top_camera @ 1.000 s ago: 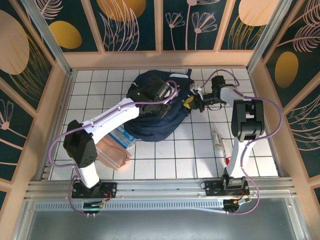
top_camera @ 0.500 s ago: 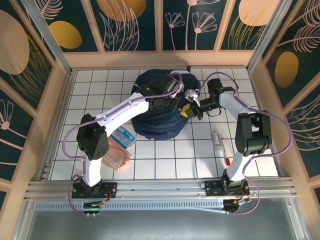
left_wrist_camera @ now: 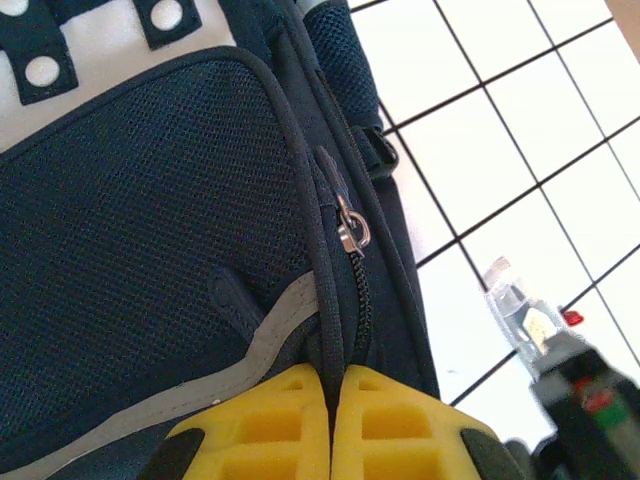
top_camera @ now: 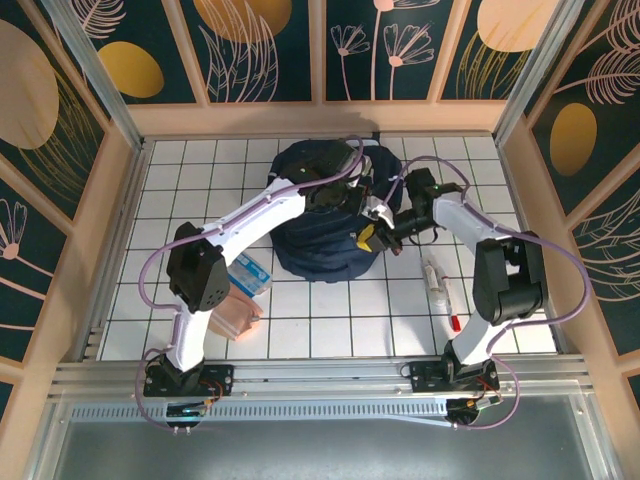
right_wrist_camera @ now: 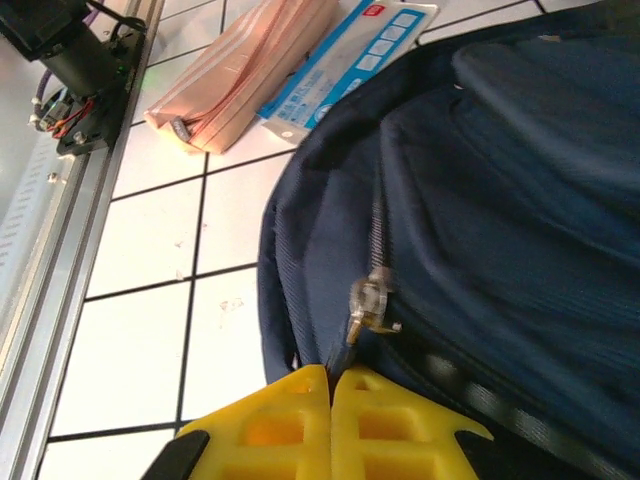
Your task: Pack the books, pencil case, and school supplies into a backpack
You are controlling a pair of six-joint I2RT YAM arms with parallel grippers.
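The pouch [top_camera: 236,314] lies left of the backpack [top_camera: 318,252], school supplies [top_camera: 436,277] right.

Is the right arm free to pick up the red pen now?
Probably not yet: the right gripper is shut on the backpack's zipper pull. The red pen itself lies uncovered on the tiles.

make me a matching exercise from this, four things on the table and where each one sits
Things:
1 backpack
2 peach pouch
3 red pen
4 blue-and-white packet

Places:
a near right
b near left, closest to the front
c far middle
d between the pouch and the backpack

Pairs: 1-c, 2-b, 3-a, 4-d
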